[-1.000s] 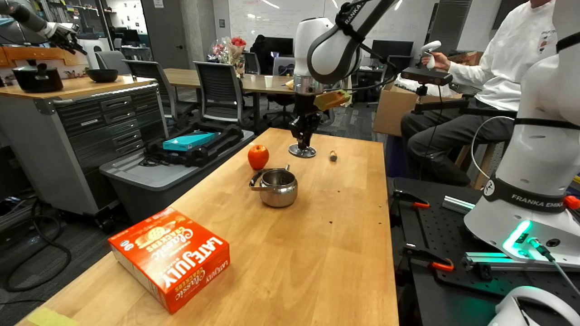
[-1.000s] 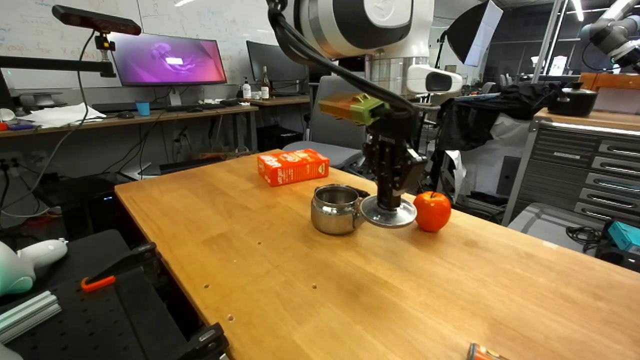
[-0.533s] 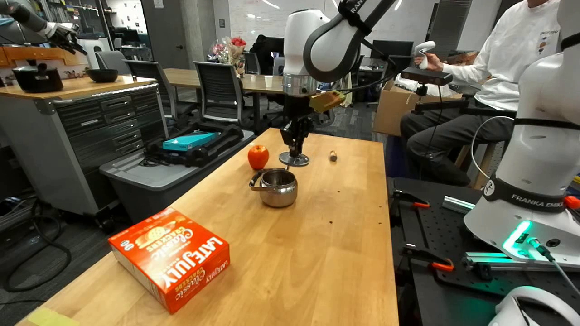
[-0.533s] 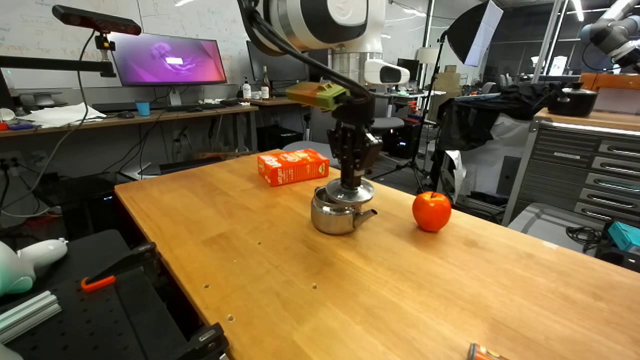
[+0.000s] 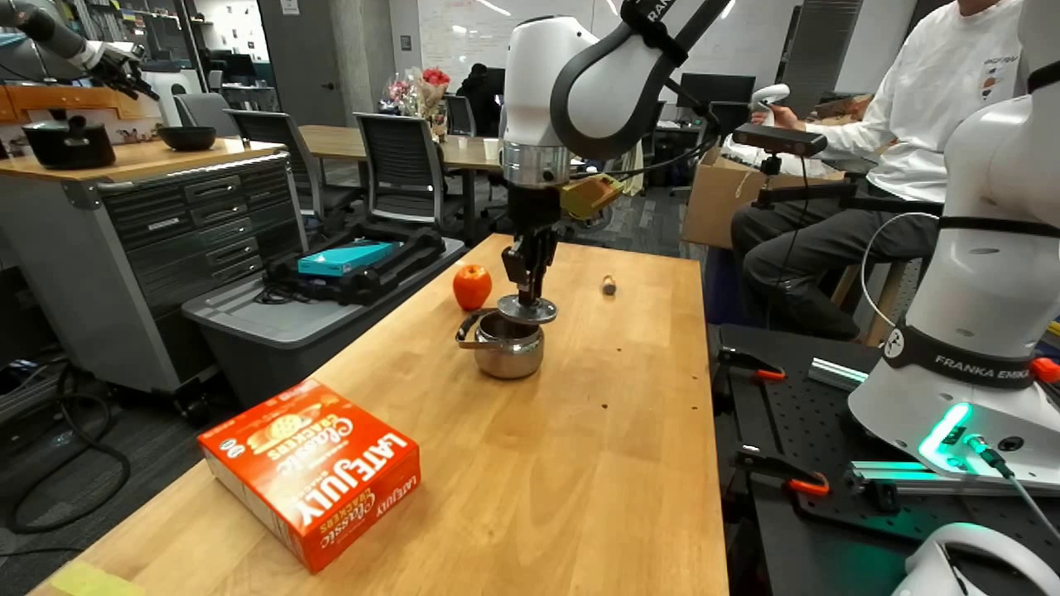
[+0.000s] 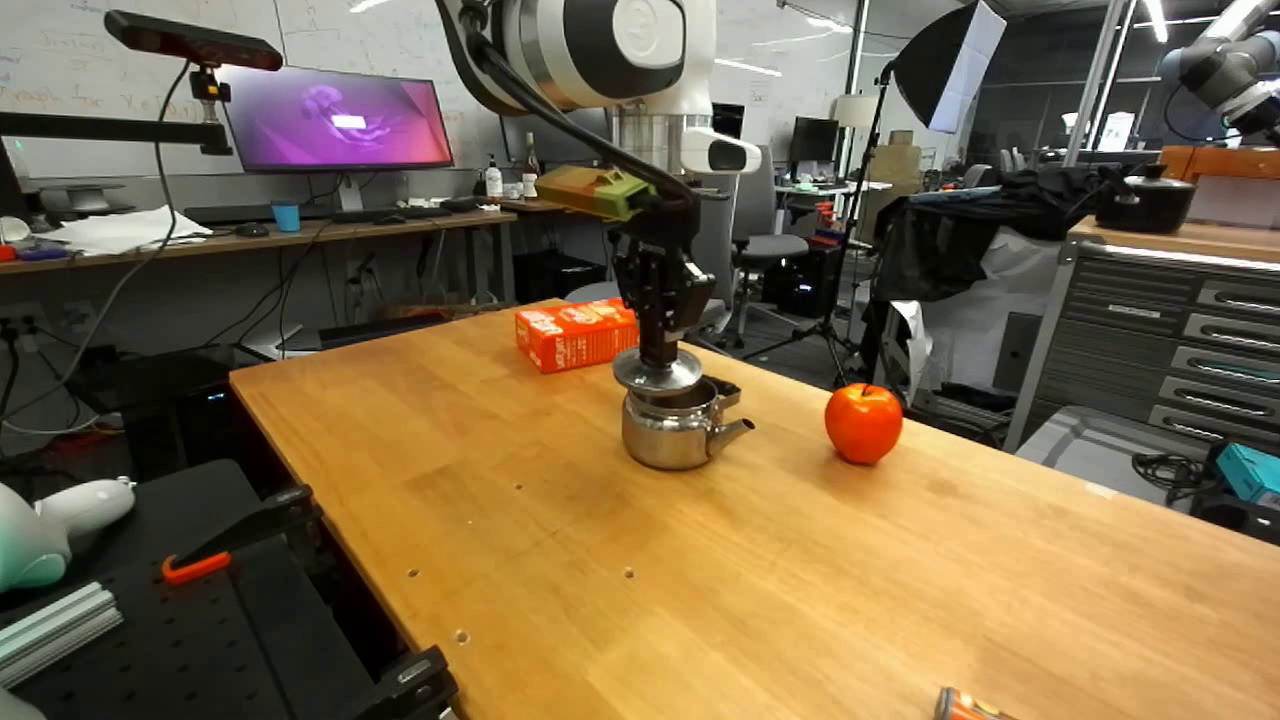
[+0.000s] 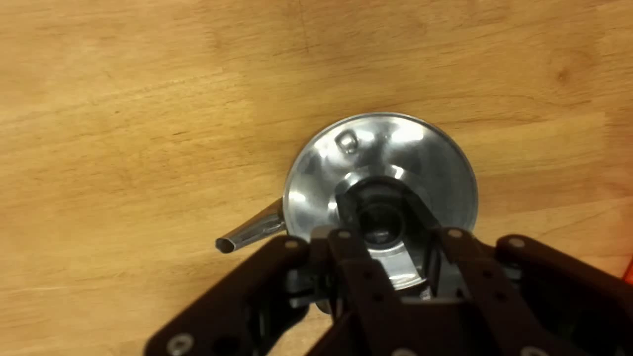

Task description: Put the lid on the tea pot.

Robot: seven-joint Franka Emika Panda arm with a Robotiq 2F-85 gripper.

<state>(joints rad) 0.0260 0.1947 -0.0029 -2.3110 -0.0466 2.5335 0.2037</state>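
The lid (image 5: 542,313), a shiny silver disc with a dark knob, is held level by my gripper (image 5: 529,293). In the wrist view my gripper (image 7: 381,217) has its fingers on both sides of the knob on the lid (image 7: 437,170). The steel tea pot (image 5: 509,358) stands upright on the table. In an exterior view the lid (image 6: 662,384) is just above the tea pot (image 6: 666,436), off-centre, with part of the opening showing. The dark handle (image 6: 722,390) is folded to the side. The lid hides most of the pot in the wrist view; the spout (image 7: 254,230) sticks out.
A red-orange apple (image 6: 863,423) stands near the pot on the spout side. An orange-red cracker box (image 5: 315,463) lies near the table edge. A small cylinder (image 5: 609,285) lies on the wooden table (image 5: 580,497).
My gripper has carried the lid from beside the pot, near the apple, to over the pot, in the direction of the cracker box. The pot, apple and box have not moved.
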